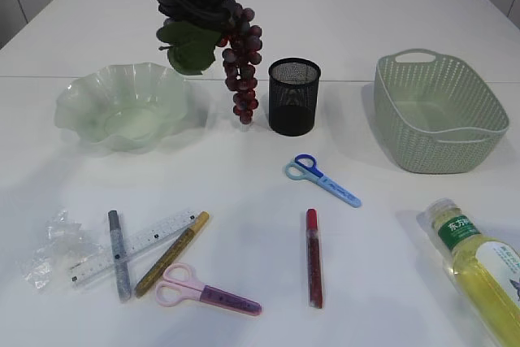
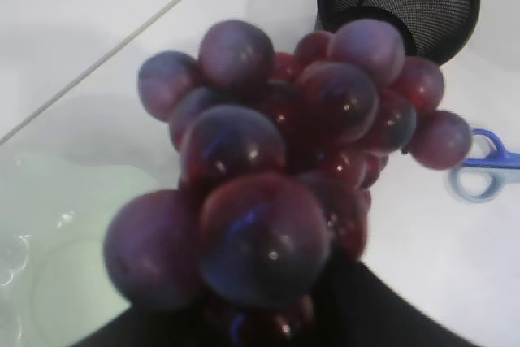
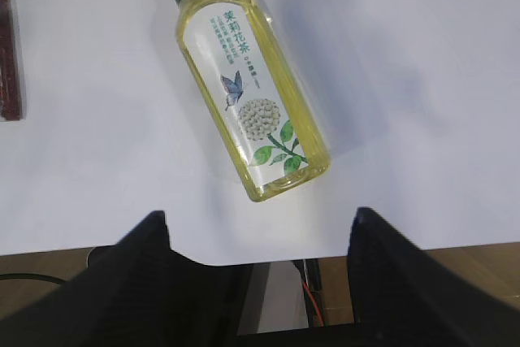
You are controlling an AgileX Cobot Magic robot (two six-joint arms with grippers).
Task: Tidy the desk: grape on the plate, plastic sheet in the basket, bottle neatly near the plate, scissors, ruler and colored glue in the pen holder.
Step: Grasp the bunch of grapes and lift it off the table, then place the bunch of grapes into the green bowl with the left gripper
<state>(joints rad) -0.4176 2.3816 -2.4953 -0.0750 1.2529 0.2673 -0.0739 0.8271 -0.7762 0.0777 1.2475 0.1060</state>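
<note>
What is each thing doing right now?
grapes: hanging from the left claw, in the air
plate: empty
pen holder: upright, empty
basket: empty
bottle: lying down
right claw: open, holding nothing
blue scissors: lying closed

On the bottle (image 3: 248,91), lying at the near right of the table, a green band by the neck is printed with white Chinese characters, of which 东方 can be read. Below it, on the white label, 茉莉花茶 is printed in green beside a butterfly and a flower drawing. Graduation marks are seen on the ruler (image 1: 134,247) at the near left, but no numbers can be read.
</note>
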